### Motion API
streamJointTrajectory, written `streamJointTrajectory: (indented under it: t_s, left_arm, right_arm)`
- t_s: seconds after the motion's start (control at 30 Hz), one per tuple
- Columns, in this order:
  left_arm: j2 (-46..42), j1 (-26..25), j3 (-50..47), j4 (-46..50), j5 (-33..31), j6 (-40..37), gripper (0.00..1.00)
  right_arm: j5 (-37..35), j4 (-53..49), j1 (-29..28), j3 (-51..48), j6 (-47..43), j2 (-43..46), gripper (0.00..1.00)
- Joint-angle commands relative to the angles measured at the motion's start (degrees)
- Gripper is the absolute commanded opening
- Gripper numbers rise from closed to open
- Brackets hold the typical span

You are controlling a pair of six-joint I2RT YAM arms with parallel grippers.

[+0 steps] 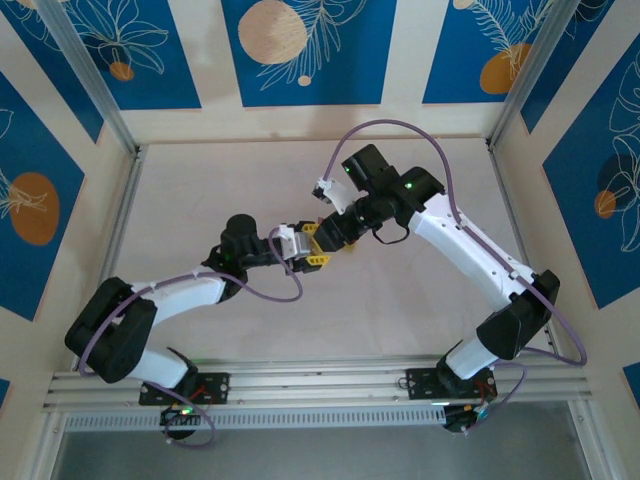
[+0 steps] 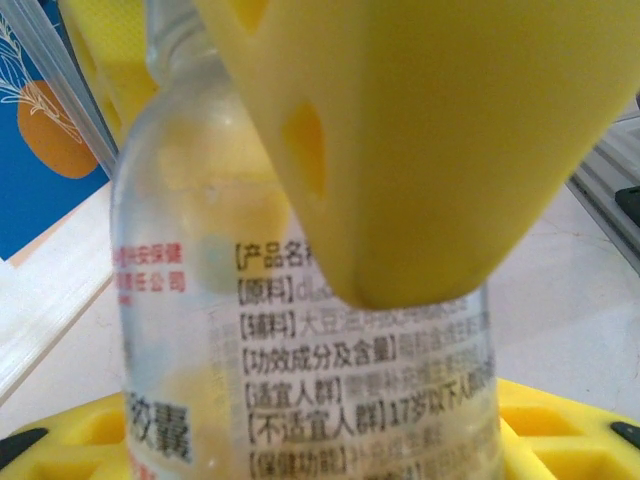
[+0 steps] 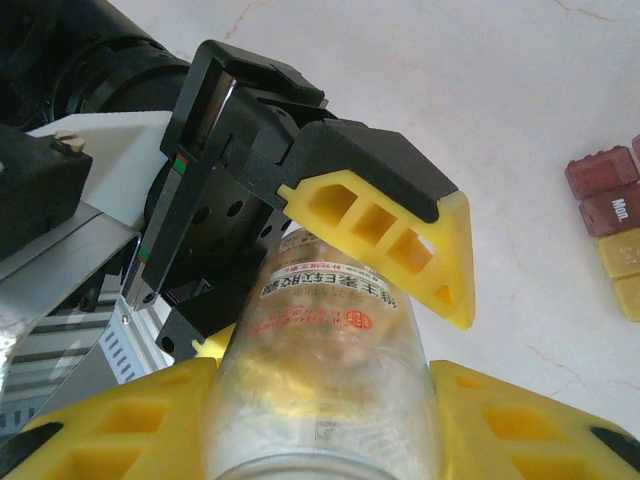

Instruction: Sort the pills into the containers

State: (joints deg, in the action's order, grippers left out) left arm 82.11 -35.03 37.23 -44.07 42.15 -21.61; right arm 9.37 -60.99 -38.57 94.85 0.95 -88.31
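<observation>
Pills (image 3: 290, 370): yellowish mass behind the clear wall of the bottle (image 3: 330, 340); single pieces not resolvable. Judged light, loose and smooth, likely to roll and scatter once tipped out, so better poured low than dropped.

Bottle: rigid, clear, glossy, printed label. Probably slippery, possibly breakable. Held off the desk (image 3: 520, 90), roughly mid-desk in the top view. Sealed or open: cannot tell.

Right jaws closed on the barrel, one yellow finger (image 3: 520, 420) on each side. Left jaws part open around the far end, not yet clamped, finger (image 3: 400, 230) near the shoulder. Safest hold judged to be the labelled barrel, square across, not the rounded shoulder.

Containers (image 3: 612, 215): dark red and yellow-tan cells lying on the desk, well apart from the bottle. Small and light, liable to slide if nudged.
</observation>
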Motion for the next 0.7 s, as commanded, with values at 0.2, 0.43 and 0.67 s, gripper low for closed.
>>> streamJointTrajectory:
  t_s: [0.2, 0.43, 0.67]
  left_arm:
    - [-1.0, 0.3, 1.0, 0.3, 1.3, -1.8, 0.59]
    - [-0.8, 0.3, 1.1, 0.0, 1.3, -2.0, 0.57]
    - [-0.6, 0.3, 0.9, -1.2, 1.6, -1.3, 0.55]
  right_arm:
    - [0.7, -0.5, 0.0, 2.9, 0.6, 0.7, 0.44]
    - [0.5, -0.5, 0.0, 2.7, 0.5, 0.6, 0.44]
    - [0.5, -0.3, -0.1, 2.2, 0.6, 0.5, 0.44]
